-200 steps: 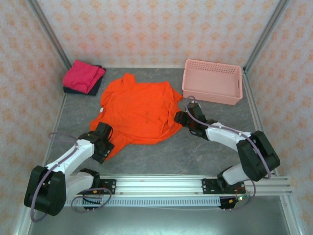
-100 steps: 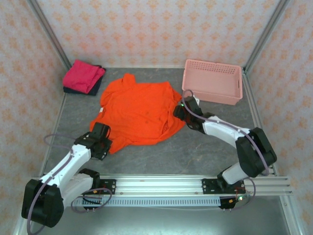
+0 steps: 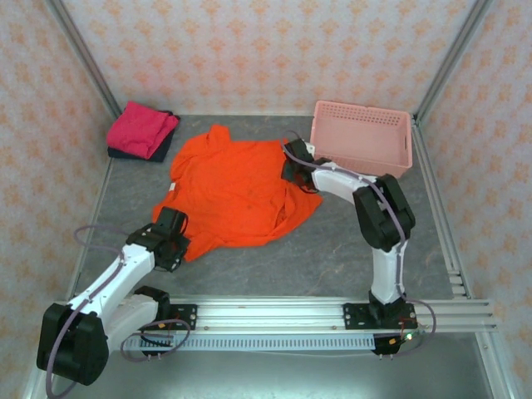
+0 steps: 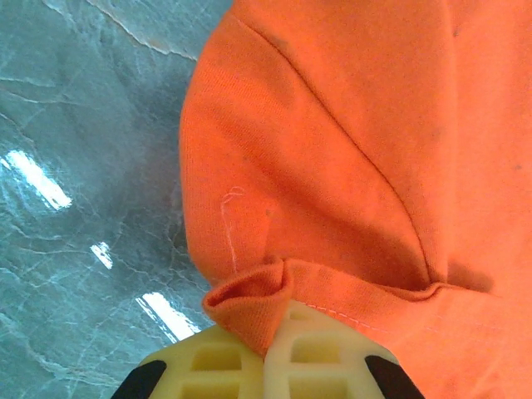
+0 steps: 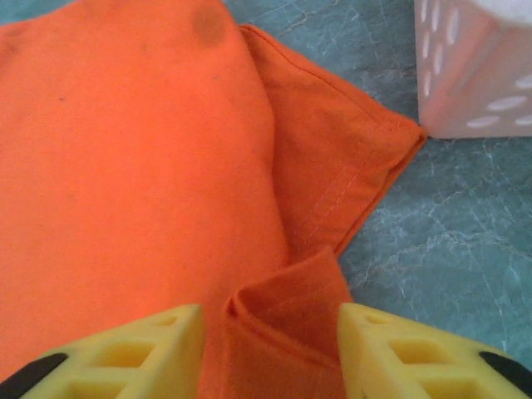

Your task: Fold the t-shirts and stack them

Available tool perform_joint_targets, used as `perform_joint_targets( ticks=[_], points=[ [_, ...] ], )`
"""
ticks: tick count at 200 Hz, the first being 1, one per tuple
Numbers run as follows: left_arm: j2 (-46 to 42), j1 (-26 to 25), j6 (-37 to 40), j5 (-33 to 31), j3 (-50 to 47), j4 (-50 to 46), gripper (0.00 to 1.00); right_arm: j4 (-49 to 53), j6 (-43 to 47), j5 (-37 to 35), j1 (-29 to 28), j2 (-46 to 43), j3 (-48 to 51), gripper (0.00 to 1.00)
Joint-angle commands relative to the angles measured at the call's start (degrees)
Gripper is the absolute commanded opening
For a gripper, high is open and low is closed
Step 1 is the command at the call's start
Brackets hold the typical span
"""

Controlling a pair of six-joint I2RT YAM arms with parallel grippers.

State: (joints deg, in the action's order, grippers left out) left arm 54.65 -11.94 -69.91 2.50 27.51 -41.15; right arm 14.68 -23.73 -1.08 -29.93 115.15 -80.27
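Note the right gripper [image 3: 293,163] now at upper centre of the top view, carried there from centre right within the last second. Close to the near wall of the pink basket [image 3: 366,164] and over the right sleeve of the orange t-shirt [image 3: 237,187]. In the right wrist view, jaws wide apart, straddling a raised fold of orange cloth without clamping it.

Down at lower left, hardly any shift for the left gripper [image 3: 170,234]. In its wrist view, closed tight on a pinched bit of hem, with bare tabletop [image 4: 75,166] at the left of the frame. Orange cloth spread mostly flat at centre, a little rumpled along the right edge.

Likely meaning: sleeve about to be gripped, so folding of this one only starting. Already folded and stacked at upper left: magenta t-shirt [image 3: 141,129] on top of the dark navy t-shirt [image 3: 162,152].

No brand or writing legible anywhere; only a tiny white tag [image 3: 173,190] at the orange garment's left edge, too small to read.
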Motion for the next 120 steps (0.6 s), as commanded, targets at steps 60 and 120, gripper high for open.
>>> perform_joint_targets(
  ticks=[60,120],
  points=[
    [0.4,0.2,2.0,-2.5,2.0,-2.8,0.0,3.4,1.6,0.0,0.9,-6.0,3.1,0.0],
    [-0.4,0.3,6.3,-5.2,4.2,-8.8,0.0,-0.2,-3.1,-7.4,1.0,-28.1,24.8,0.0]
  ],
)
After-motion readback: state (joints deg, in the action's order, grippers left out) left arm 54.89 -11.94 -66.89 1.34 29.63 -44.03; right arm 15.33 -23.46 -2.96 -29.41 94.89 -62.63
